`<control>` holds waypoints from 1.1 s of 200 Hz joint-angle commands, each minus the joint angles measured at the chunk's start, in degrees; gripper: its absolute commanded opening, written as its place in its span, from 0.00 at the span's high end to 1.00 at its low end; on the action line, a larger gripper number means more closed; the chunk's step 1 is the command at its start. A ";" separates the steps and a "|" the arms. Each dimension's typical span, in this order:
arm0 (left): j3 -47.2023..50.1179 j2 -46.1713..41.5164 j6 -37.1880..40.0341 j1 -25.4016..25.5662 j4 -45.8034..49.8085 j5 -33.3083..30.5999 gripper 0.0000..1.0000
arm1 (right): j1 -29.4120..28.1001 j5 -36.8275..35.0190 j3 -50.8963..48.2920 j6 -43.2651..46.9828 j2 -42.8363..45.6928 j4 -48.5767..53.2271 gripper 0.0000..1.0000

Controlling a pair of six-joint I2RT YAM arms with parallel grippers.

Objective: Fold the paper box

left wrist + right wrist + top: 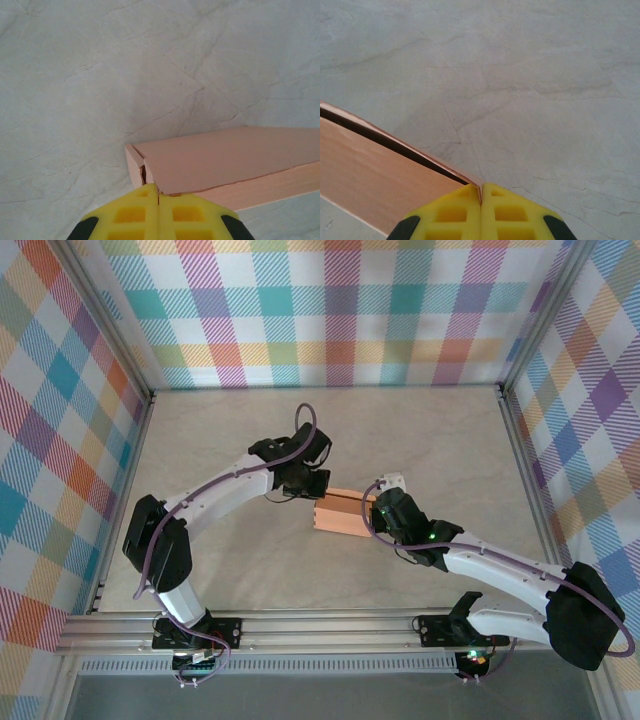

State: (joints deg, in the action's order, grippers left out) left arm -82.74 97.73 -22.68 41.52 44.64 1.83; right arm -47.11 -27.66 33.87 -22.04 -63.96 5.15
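Salmon-orange paper box (338,512), flat rectangular, one edge perhaps ajar.

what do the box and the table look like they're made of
Box: thin matte salmon cardboard, judging by its slim, paler cut edges. Table: pale, dull, stone-look surface with fine dark veins; real stone or printed laminate, can't tell.

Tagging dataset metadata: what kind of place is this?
Probably a lab robot cell for data collection: aluminium frame with plaid panel walls enclosing a marble-look table, left arm and right arm bolted to a rail at its near edge, sharing one paper box.
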 commanded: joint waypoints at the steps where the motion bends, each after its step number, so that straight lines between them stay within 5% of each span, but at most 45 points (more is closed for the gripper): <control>1: -0.25 1.23 -3.05 -0.34 -2.28 4.63 1.00 | -1.19 3.49 -0.43 -0.72 -1.34 3.56 1.00; 130: 16.08 -7.16 1.19 1.14 -15.42 2.21 1.00 | -1.25 2.92 -0.47 -3.54 -2.01 3.01 0.99; 220: 19.79 -6.44 0.14 4.23 -19.58 0.11 1.00 | -1.23 0.64 2.55 -19.18 -2.02 10.32 0.98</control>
State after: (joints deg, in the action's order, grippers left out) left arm -65.41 89.60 -22.31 43.70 23.59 -1.15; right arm -47.35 -29.65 35.07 -33.78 -64.47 7.75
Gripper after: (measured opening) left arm 0.041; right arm 0.043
